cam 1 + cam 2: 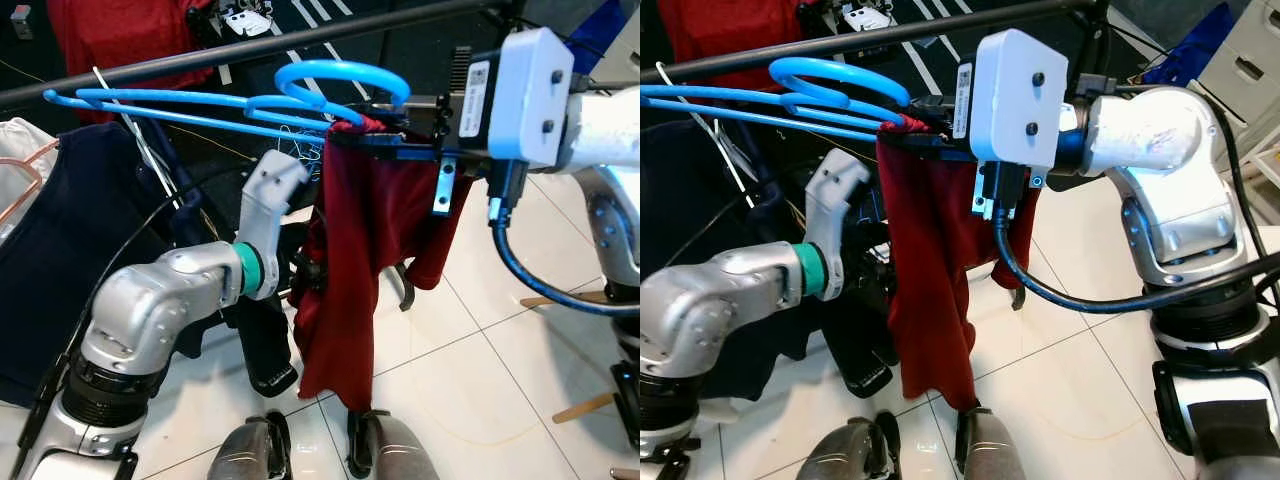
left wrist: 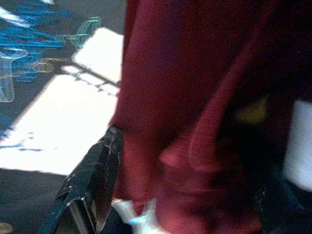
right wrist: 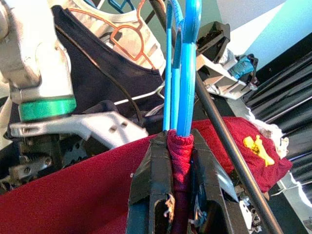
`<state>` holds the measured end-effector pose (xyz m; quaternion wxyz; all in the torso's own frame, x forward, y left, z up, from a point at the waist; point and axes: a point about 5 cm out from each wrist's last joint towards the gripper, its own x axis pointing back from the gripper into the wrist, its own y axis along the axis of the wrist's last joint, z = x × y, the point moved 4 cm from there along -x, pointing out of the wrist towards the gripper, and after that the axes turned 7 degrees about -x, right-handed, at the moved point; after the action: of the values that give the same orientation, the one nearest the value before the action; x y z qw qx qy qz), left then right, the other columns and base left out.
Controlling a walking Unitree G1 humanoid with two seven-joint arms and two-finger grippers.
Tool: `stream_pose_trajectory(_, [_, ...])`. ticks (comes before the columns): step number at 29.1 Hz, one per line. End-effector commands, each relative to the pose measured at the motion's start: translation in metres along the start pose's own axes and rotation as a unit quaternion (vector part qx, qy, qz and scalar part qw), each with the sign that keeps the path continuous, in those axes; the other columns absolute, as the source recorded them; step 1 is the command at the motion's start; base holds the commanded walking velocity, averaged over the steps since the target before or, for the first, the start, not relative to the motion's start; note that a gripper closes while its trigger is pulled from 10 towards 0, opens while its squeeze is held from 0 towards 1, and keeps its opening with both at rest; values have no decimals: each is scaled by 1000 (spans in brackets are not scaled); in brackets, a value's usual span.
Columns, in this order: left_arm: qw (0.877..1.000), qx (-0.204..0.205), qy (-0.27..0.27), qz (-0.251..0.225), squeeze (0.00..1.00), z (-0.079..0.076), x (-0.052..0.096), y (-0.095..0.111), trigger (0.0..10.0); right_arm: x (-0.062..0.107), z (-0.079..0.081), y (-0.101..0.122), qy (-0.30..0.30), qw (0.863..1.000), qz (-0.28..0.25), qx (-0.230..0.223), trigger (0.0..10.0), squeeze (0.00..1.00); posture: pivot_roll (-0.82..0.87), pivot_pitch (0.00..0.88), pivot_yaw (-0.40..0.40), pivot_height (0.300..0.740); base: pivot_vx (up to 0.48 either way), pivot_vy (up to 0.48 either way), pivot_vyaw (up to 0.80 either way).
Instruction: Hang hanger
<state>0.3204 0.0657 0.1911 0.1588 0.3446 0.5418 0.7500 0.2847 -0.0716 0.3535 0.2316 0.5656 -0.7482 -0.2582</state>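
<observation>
Right gripper (image 3: 181,161) clamps blue hanger (image 1: 250,100) — below rail (image 1: 250,45).

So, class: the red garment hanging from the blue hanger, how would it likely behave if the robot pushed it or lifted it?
The red garment is probably floppy: it drapes in loose folds below the blue hanger. It likely sways when pushed, since its lower end hangs free above the floor. It seems light, as the right pincer, shut on cloth and hanger together, holds it up.

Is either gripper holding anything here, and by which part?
The right gripper clamps the blue hanger at its neck, through the red garment draped on it. The left gripper's hold cannot be told.
</observation>
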Motion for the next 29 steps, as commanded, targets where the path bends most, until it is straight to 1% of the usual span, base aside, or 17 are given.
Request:
stream_pose_trajectory(1, [997,-45,50,35,0,9,-5,-16,10000,4,-6,18,-9,999,-19,30,10000,0,-177,122,84,740,0,0,0])
stream_pose_trajectory(5, [987,-101,102,73,0,22,-5,-30,10000,9,-11,25,-22,999,-20,41,10000,0,-180,122,88,740,0,0,0])
stream_pose_trajectory(8, [987,-101,102,73,0,22,-5,-30,10000,9,-11,25,-22,999,-20,41,10000,0,-180,122,88,740,0,0,0])
stream_pose_trajectory(11, [978,-134,131,89,0,30,-5,-35,10000,12,-14,27,-29,998,-19,49,10000,0,-182,122,90,740,0,0,0])
stream_pose_trajectory(12, [967,-165,166,100,0,41,-3,-39,10000,14,-17,29,-34,998,-18,54,10000,0,-183,122,90,740,0,0,0])
stream_pose_trajectory(13, [967,-165,166,100,0,41,-3,-39,10000,14,-17,29,-34,998,-18,54,10000,0,-183,122,90,740,0,0,0])
stream_pose_trajectory(14, [953,-182,218,101,0,57,1,-38,10000,17,-19,31,-40,997,-16,58,10000,0,-184,122,90,740,0,0,0])
stream_pose_trajectory(17, [941,-183,267,96,0,72,6,-36,10000,19,-21,31,-44,997,-14,60,10000,0,-184,122,90,740,0,0,0])
stream_pose_trajectory(18, [930,-177,309,92,0,85,11,-34,7255,20,-21,32,-47,997,-13,60,10000,0,-184,124,92,740,0,0,0])
stream_pose_trajectory(19, [930,-177,309,92,0,85,11,-34,7255,20,-21,32,-47,997,-13,60,10000,0,-184,124,92,740,0,0,0])
stream_pose_trajectory(21, [911,-171,366,88,0,102,19,-34,5451,21,-22,32,-50,997,-12,59,10000,0,-184,125,93,740,0,0,0])
stream_pose_trajectory(23, [911,-171,366,88,0,102,19,-34,5451,21,-22,32,-50,997,-12,59,10000,0,-184,125,93,740,0,0,0])
stream_pose_trajectory(24, [906,-167,380,87,0,107,22,-35,4627,21,-22,32,-50,997,-12,59,10000,0,-184,125,92,740,0,0,0])
stream_pose_trajectory(25, [903,-157,391,84,0,111,23,-35,2627,22,-22,32,-51,997,-12,58,10000,0,-185,125,93,740,0,0,0])
stream_pose_trajectory(26, [903,-157,391,84,0,111,23,-35,2627,22,-22,32,-51,997,-12,58,10000,0,-185,125,93,740,0,0,0])
stream_pose_trajectory(27, [902,-147,397,82,0,113,24,-36,0,22,-22,32,-51,997,-12,58,10000,0,-186,125,92,740,0,0,0])
stream_pose_trajectory(29, [902,-147,397,82,0,113,24,-36,0,22,-22,32,-51,997,-12,58,10000,0,-186,125,92,740,0,0,0])
